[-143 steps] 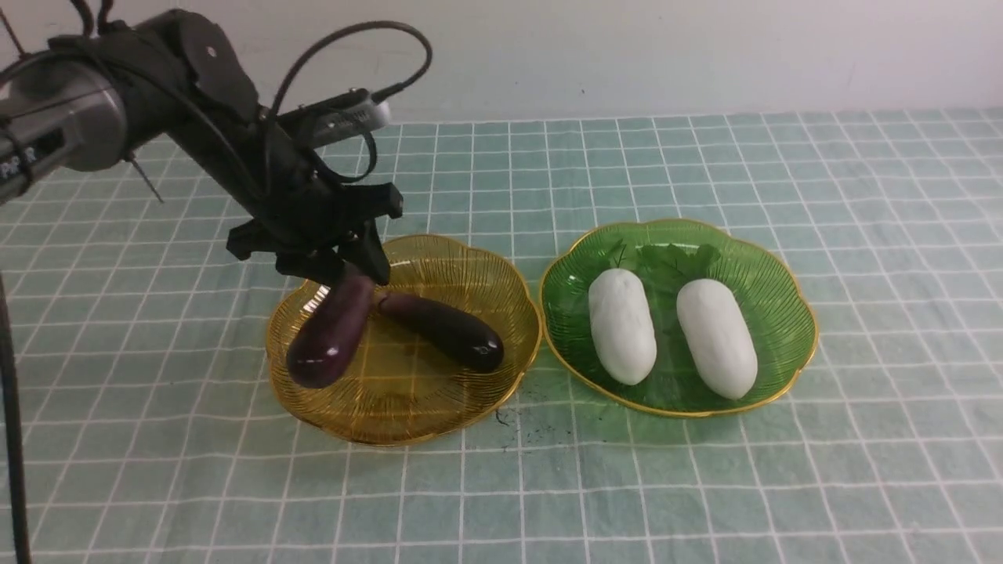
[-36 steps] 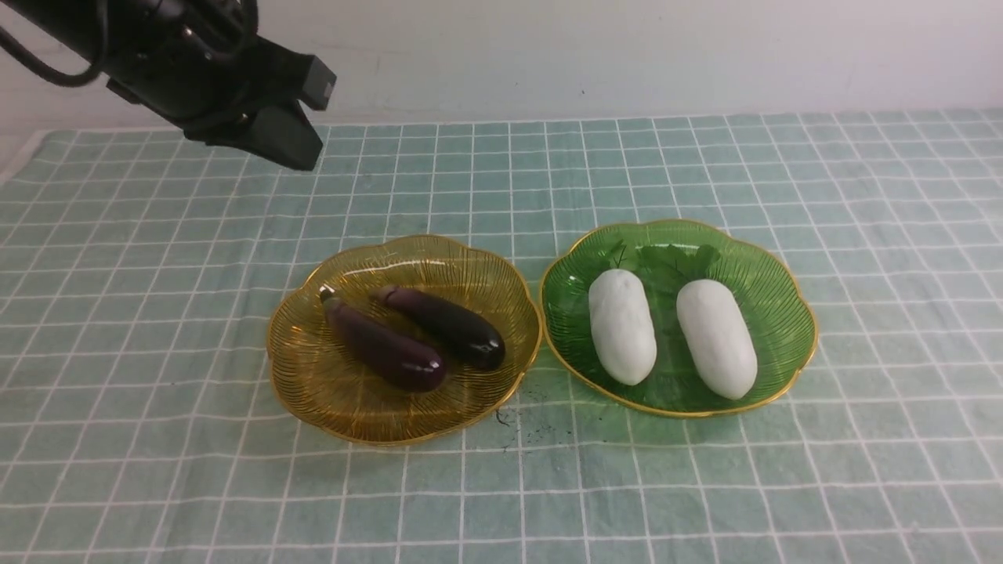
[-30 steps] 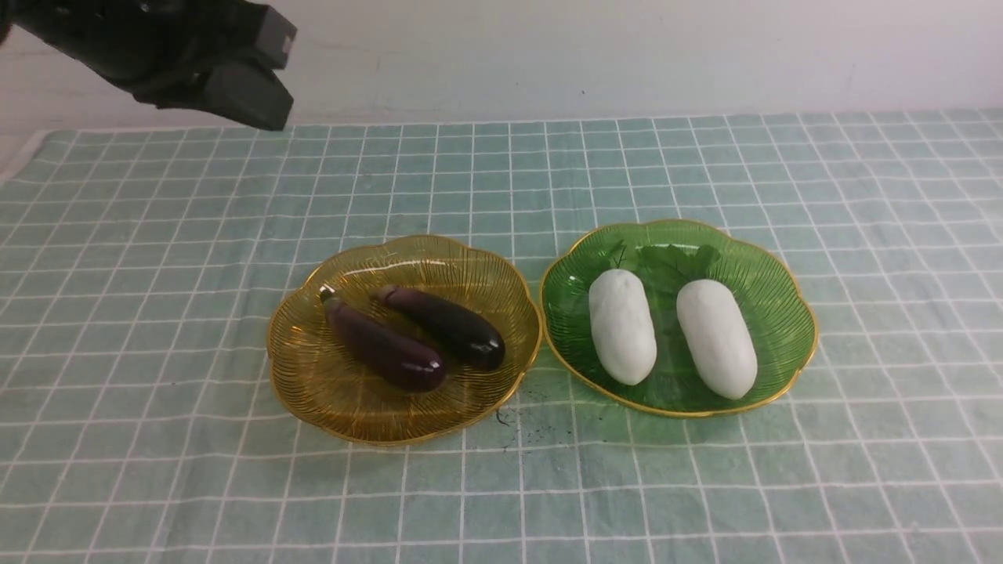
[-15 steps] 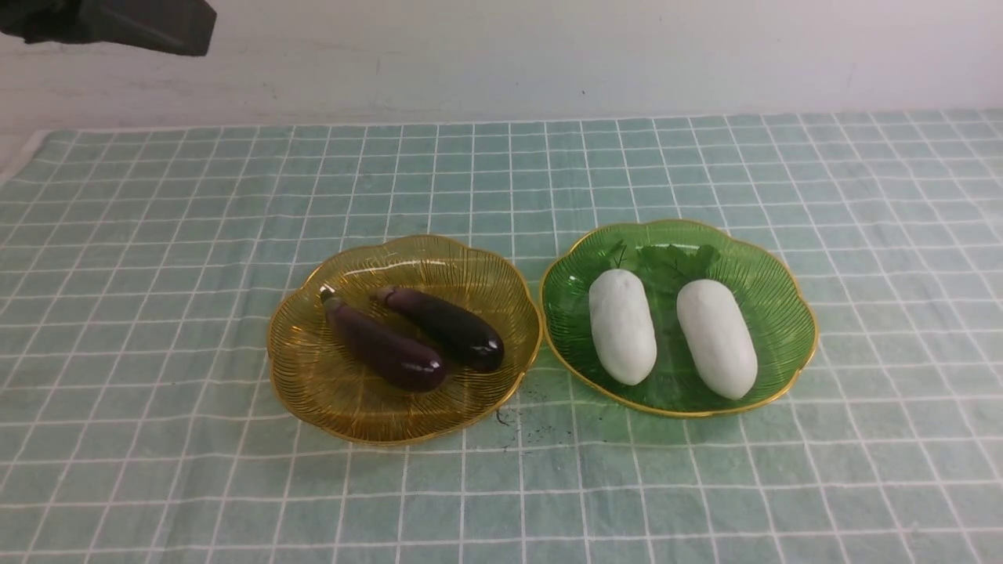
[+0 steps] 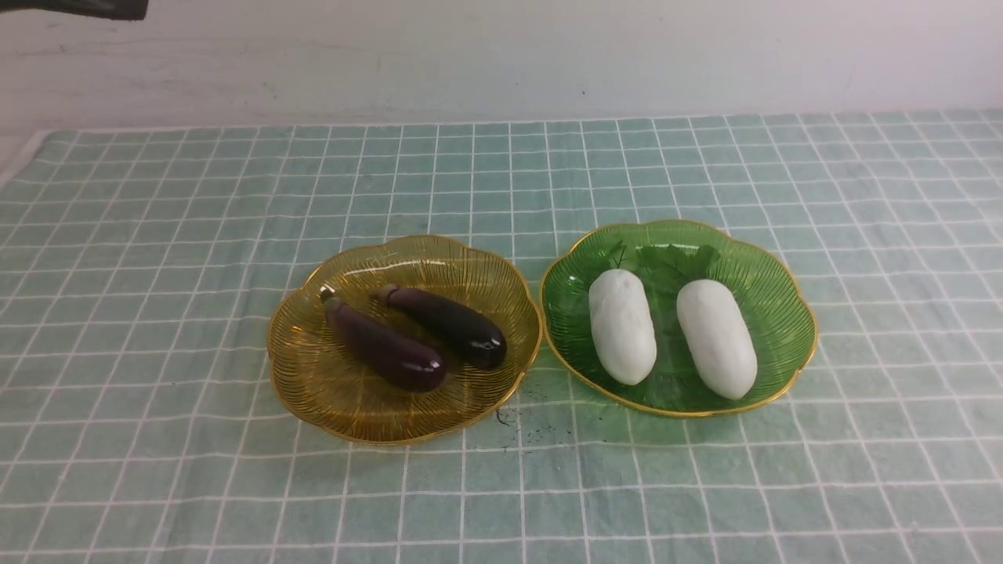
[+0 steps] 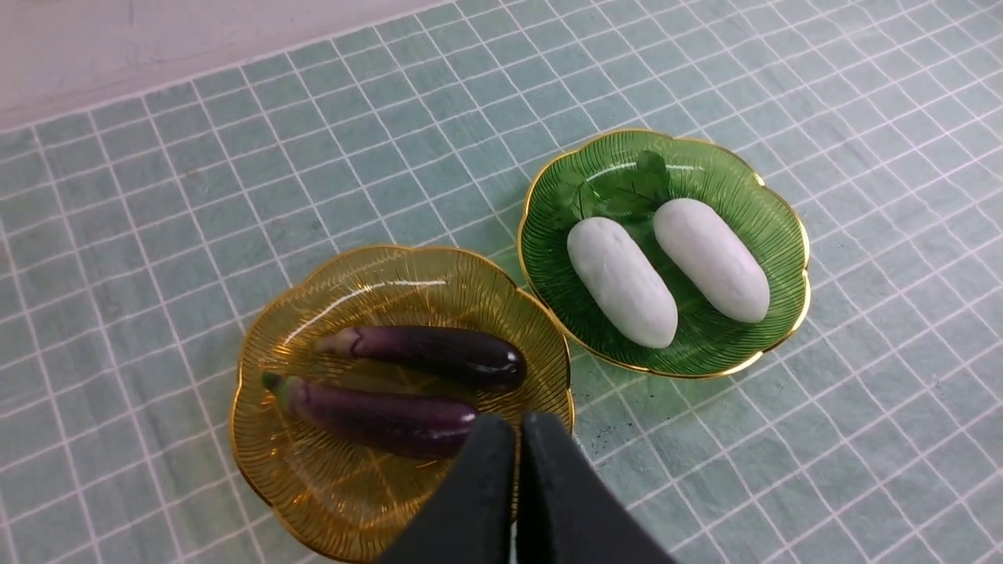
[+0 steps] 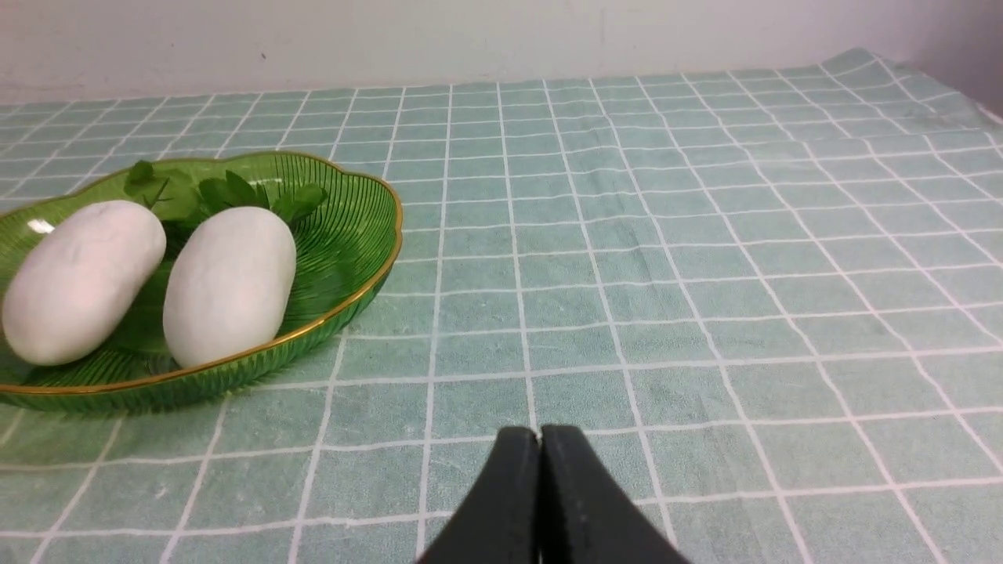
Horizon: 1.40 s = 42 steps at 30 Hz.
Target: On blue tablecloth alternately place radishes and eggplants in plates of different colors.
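Two dark purple eggplants point(image 5: 384, 348) point(image 5: 447, 323) lie side by side in the amber-yellow plate point(image 5: 329, 392) on the blue tablecloth point(image 5: 157, 235). Two white radishes point(image 5: 621, 325) point(image 5: 716, 337) with green leaves lie in the green plate point(image 5: 772, 294) to its right. My left gripper point(image 6: 518, 427) is shut and empty, high above the yellow plate point(image 6: 298, 486); only a sliver of it point(image 5: 86, 8) shows at the front view's top left. My right gripper point(image 7: 539, 439) is shut and empty, low over the cloth to the right of the green plate point(image 7: 353, 235).
A pale wall point(image 5: 548, 55) runs behind the cloth's far edge. Small dark specks point(image 5: 517, 415) dot the cloth between the two plates. The cloth's left edge point(image 5: 19, 157) shows at the far left.
My left arm has risen up and to the left, almost out of the front view. The eggplants, radishes and plates have stayed put.
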Motion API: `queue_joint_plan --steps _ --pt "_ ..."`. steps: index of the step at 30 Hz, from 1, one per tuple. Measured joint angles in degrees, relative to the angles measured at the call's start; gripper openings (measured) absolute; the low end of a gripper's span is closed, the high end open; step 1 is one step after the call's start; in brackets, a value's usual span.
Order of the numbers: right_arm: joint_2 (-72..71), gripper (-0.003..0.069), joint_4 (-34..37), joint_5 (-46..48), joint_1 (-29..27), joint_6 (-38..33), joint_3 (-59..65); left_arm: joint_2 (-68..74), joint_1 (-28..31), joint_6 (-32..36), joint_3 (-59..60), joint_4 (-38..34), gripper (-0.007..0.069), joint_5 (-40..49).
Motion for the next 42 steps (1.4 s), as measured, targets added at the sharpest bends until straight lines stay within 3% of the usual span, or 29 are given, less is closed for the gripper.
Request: queue_joint_plan --steps 10,17,22,26,31,37,42 --pt "0.0 -0.0015 0.0 0.0 0.0 0.0 0.0 -6.8 0.0 0.0 1.7 0.2 -0.0008 0.0" --pt "0.0 -0.0015 0.0 0.0 0.0 0.0 0.0 -20.3 0.0 0.0 15.5 10.1 -0.0008 0.1" --pt "0.0 -0.0015 0.0 0.0 0.0 0.0 0.0 -35.2 0.0 -5.2 31.9 16.3 -0.0008 -0.1" --pt "0.0 -0.0015 0.0 0.0 0.0 0.0 0.0 -52.0 0.0 -7.5 47.2 16.1 -0.0008 -8.3" --pt "0.0 -0.0015 0.0 0.0 0.0 0.0 0.0 -65.8 0.0 -12.3 58.3 17.0 -0.0008 -21.2" --pt "0.0 -0.0015 0.2 0.1 0.0 0.0 0.0 -69.6 0.0 -13.4 67.2 17.3 -0.0008 -37.5" --pt "0.0 -0.0015 0.2 0.1 0.0 0.0 0.0 -69.6 0.0 -13.4 72.0 17.2 -0.0008 -42.2"
